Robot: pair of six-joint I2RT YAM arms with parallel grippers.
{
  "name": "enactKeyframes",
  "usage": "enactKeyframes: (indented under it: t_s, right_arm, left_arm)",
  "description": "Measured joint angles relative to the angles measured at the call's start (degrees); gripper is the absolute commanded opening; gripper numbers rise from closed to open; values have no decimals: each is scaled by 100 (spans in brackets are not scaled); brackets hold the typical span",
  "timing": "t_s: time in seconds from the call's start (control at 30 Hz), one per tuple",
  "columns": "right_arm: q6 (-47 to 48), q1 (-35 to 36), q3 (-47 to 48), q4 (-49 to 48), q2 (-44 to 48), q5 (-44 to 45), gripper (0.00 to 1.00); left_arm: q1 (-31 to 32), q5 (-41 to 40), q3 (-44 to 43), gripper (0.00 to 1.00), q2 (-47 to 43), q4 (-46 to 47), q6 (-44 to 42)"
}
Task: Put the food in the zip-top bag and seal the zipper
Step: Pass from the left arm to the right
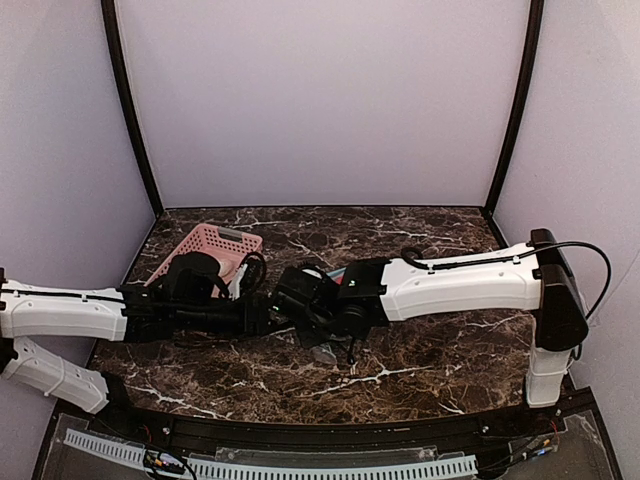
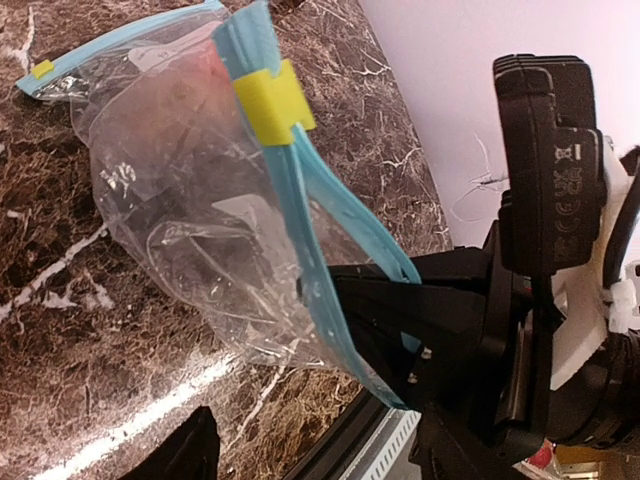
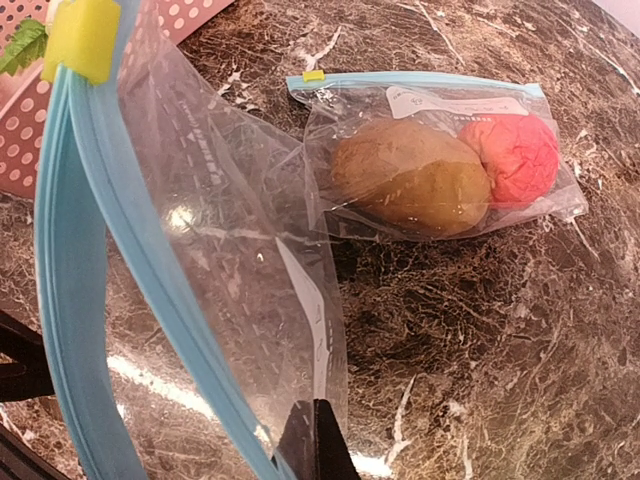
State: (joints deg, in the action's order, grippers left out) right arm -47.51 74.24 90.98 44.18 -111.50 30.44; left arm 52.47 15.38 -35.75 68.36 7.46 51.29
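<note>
A zip-top bag (image 3: 220,230) is held upright in the right gripper (image 2: 340,295), its slider (image 3: 82,38) up and to the left, while beyond it a second bag (image 3: 420,88) is laid flat on the table (image 3: 500,330) with a bun (image 3: 410,190) and, right of it, a ball (image 3: 520,155) inside, and a sprig (image 3: 25,45) is seen against a basket (image 3: 20,130) far left.

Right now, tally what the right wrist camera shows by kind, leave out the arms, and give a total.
Zip bags: 2 (held bag, lying bag)
Food pieces: 3 (bun, ball, sprig)
Baskets: 1 (basket)
Total: 6
</note>
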Motion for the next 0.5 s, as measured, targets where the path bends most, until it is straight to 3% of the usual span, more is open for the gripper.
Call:
enactKeyframes:
  t_s: [0.23,0.5]
  right_arm:
    - [-20,2,0,-7,0,0,0]
    - [-44,15,-4,-13,0,9,0]
  left_arm:
    - [57,-245,0,74,79,411,177]
    - [57,-793,-96,75,431,225,361]
